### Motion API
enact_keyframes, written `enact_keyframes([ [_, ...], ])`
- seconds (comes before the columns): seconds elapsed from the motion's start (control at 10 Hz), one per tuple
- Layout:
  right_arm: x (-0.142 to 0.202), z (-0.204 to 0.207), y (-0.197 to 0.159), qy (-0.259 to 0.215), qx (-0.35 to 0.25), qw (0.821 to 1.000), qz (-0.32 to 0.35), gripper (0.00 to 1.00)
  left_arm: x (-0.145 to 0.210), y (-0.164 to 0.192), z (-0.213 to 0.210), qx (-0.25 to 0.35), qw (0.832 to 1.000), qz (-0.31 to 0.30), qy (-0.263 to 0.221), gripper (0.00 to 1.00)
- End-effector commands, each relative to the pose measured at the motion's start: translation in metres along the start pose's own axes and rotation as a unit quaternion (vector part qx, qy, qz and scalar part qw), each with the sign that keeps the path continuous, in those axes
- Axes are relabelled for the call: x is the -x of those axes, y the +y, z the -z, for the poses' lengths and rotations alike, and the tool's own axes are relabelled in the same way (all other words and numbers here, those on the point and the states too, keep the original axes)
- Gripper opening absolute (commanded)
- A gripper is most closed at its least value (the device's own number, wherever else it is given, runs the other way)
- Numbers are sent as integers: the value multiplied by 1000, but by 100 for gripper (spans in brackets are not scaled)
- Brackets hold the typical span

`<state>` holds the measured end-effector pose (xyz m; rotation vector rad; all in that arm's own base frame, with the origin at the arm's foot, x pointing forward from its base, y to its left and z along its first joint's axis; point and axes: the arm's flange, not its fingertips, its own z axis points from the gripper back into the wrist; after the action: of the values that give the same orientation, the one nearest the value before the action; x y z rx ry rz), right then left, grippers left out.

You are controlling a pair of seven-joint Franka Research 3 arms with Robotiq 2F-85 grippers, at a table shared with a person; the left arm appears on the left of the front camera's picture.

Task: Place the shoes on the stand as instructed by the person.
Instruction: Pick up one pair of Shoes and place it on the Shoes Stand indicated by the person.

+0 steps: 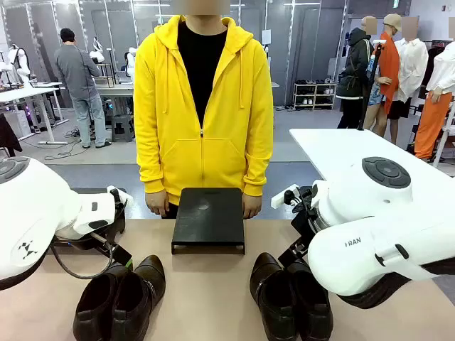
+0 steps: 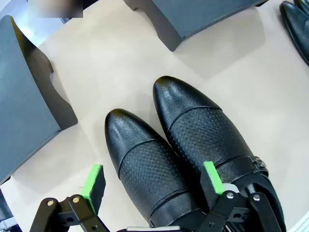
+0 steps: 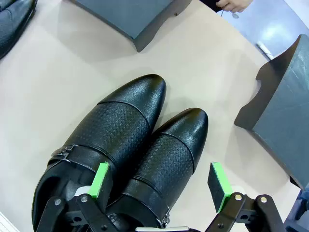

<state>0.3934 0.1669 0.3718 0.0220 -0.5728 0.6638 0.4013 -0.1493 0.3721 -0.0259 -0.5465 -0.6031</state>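
Note:
Two pairs of glossy black shoes stand on the tan table, toes toward the person [image 1: 202, 106] in the yellow hoodie. The left pair [image 1: 121, 298] lies under my left gripper [image 2: 153, 181], which is open, its green pads [image 2: 94, 186] on either side of one shoe [image 2: 145, 164] without touching it. My right gripper [image 3: 160, 182] is open above the right pair [image 1: 291, 302], its pads astride the nearer shoe [image 3: 174, 145]. The black stand [image 1: 208, 219] sits at the far edge in front of the person, whose hands hang at its two sides.
Another dark stand [image 2: 24, 96] sits at the table's left end and a further one [image 3: 285, 106] at its right end. The opposite pair shows at the picture edges [image 2: 297, 24] [image 3: 14, 19]. Bare tabletop [image 1: 206, 284] lies between the two pairs.

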Motion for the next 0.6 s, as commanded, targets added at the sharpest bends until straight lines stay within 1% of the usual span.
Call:
enact_keyframes([
  [0.0,0,0,0,0,0,1000,0,100,0,0,0,0,1000,0,0,100],
  [0.5,0,0,0,0,0,1000,0,100,0,0,0,0,1000,0,0,100],
])
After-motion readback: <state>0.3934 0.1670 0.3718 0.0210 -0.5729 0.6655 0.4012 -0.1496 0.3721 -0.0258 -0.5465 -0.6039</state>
